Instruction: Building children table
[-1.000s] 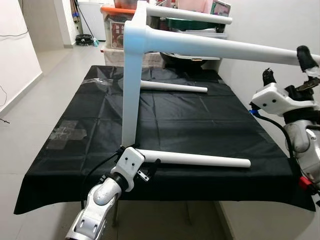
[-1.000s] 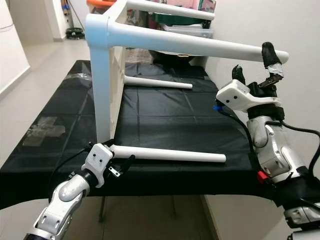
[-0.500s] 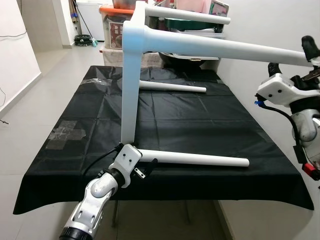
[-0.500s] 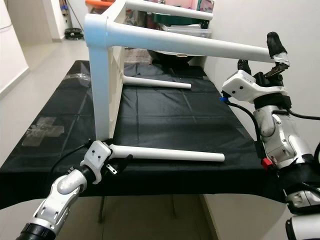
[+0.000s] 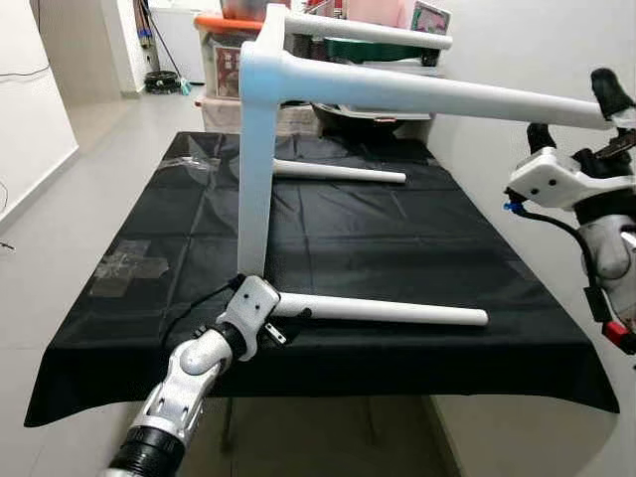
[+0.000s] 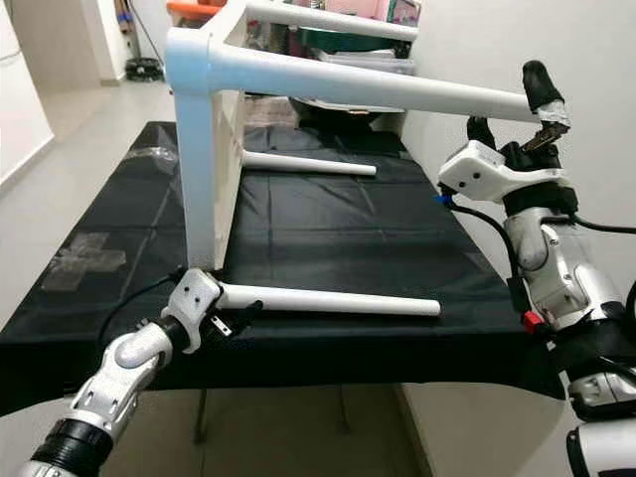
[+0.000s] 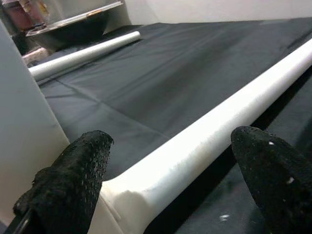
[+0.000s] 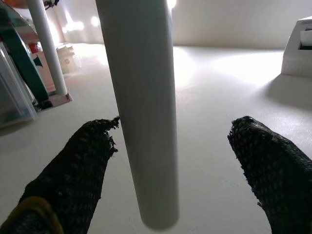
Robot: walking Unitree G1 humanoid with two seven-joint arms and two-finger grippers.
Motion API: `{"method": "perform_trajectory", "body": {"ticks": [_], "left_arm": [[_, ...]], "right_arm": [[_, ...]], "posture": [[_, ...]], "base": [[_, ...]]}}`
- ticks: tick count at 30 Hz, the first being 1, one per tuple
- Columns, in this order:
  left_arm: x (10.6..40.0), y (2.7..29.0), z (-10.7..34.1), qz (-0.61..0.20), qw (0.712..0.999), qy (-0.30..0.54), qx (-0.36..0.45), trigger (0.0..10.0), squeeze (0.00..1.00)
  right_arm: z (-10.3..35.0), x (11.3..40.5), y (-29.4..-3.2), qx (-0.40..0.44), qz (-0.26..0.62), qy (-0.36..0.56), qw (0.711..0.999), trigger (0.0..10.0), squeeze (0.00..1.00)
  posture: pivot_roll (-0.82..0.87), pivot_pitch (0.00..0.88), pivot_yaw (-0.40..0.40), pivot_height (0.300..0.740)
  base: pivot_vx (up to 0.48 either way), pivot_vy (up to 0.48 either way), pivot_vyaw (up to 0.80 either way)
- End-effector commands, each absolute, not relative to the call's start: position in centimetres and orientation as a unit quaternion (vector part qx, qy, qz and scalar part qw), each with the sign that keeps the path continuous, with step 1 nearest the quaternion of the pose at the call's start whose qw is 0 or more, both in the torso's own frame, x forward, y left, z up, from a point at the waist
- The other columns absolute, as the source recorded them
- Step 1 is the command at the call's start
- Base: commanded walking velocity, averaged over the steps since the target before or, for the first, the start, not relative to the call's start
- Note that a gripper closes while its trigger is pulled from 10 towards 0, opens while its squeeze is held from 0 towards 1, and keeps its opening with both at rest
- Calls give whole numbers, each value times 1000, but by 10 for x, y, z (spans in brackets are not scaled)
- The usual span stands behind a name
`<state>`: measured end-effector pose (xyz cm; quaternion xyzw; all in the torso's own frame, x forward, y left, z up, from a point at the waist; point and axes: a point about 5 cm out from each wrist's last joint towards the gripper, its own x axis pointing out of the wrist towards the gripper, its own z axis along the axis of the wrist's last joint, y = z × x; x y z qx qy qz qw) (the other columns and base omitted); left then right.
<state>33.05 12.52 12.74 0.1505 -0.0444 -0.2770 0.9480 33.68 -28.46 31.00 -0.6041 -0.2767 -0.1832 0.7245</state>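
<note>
Left eye view shows the table frame (image 5: 260,149) tipped on its side at centre frame. The left gripper (image 5: 288,328), fingers wide, straddles the lower leg (image 5: 388,313) at its joint (probably to screw it in); the right gripper (image 5: 606,129), also wide, brackets the upper leg (image 5: 447,94) at far right, likely steadying it.

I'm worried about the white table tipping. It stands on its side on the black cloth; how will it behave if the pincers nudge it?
The white table rests on its edge and two lower legs, so it probably stands fairly steady. Its long legs would lever any push from the right pincer. The black cloth may slide beneath it.
</note>
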Motion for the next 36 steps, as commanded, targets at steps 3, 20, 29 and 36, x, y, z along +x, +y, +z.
{"method": "perform_trajectory", "body": {"ticks": [3,20,29,36], "left_arm": [[338,133,132,-269,950,-47,150,10000,0],[343,130,132,-283,946,-48,150,10000,0],[343,127,127,-291,944,-45,148,10000,0],[343,126,128,-292,944,-47,148,10000,0]], "right_arm": [[311,338,-286,-602,-182,-276,727,10000,0],[309,340,-283,-602,-170,-271,731,7137,0],[309,344,-281,-604,-161,-263,735,3647,0],[305,354,-277,-609,-148,-234,743,10000,0]], "posture": [[71,0,-94,740],[65,0,-89,740],[64,0,-90,740],[66,0,-94,740]], "base": [[0,0,0],[0,0,0],[0,0,0],[0,0,0]]}}
